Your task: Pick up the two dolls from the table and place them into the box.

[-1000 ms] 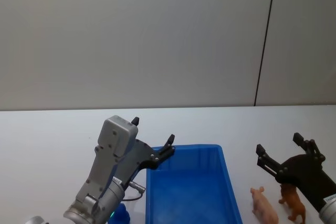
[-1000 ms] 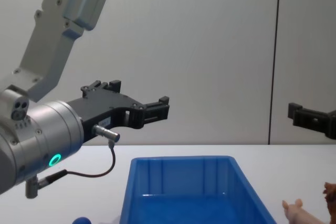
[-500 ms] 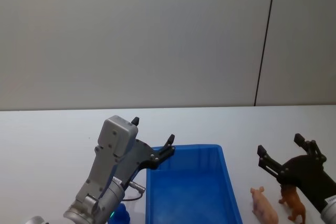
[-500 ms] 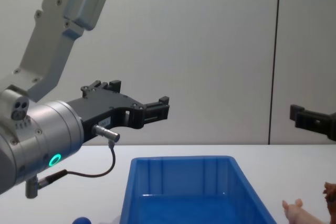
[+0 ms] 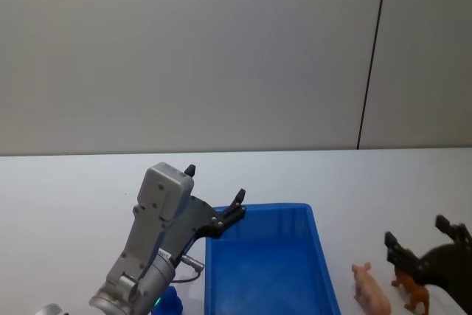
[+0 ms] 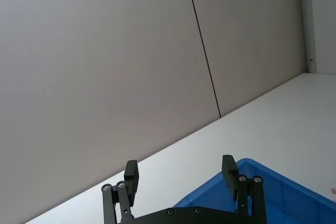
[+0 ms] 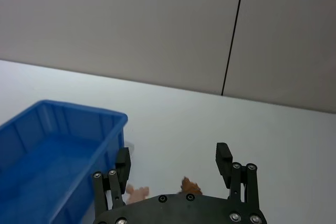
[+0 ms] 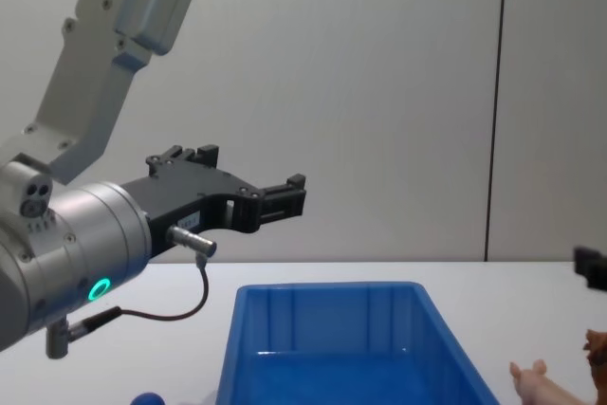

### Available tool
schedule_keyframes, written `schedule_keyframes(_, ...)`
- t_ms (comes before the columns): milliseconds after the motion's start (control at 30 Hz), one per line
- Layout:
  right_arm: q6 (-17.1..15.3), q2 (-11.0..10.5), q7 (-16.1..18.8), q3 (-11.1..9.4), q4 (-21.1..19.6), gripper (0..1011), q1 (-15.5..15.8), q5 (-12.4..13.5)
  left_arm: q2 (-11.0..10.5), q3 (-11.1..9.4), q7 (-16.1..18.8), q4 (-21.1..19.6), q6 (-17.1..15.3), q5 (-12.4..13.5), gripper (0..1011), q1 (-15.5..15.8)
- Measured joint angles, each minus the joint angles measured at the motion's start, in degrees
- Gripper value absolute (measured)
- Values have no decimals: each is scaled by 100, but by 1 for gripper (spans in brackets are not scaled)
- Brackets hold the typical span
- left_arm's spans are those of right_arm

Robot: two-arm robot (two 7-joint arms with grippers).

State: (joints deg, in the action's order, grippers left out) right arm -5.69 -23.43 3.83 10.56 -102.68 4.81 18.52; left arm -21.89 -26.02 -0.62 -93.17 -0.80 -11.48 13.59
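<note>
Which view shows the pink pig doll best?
Head view: the pink pig doll shows nearly whole beside the box. The chest view cuts it at the bottom edge; the right wrist view shows a bit behind the right gripper.

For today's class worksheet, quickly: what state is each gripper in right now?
Left gripper: open, empty, raised near the box.
Right gripper: open, empty, by the pink doll and orange doll.

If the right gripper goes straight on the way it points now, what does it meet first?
The way looks free: ahead of the right gripper lies only bare table. The pink doll and orange doll sit under it, I think; depth is unclear.
</note>
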Motion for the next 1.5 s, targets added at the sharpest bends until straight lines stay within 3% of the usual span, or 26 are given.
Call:
schedule_keyframes(333,-317,-270,-107,-150,-131,1001,354,137,0,0,0,0,0,0,1002,0)
schedule_keyframes(667,-524,-320,-95,-199,-16,1001,438,232,0,0,0,0,0,0,1002,0)
schedule_keyframes(1267,-809,-134,163,-163,731,1001,135,372,0,0,0,0,0,0,1002,0)
schedule_keyframes(1500,-881,-43,280,-121,964,878,-7,373,0,0,0,0,0,0,1002,0)
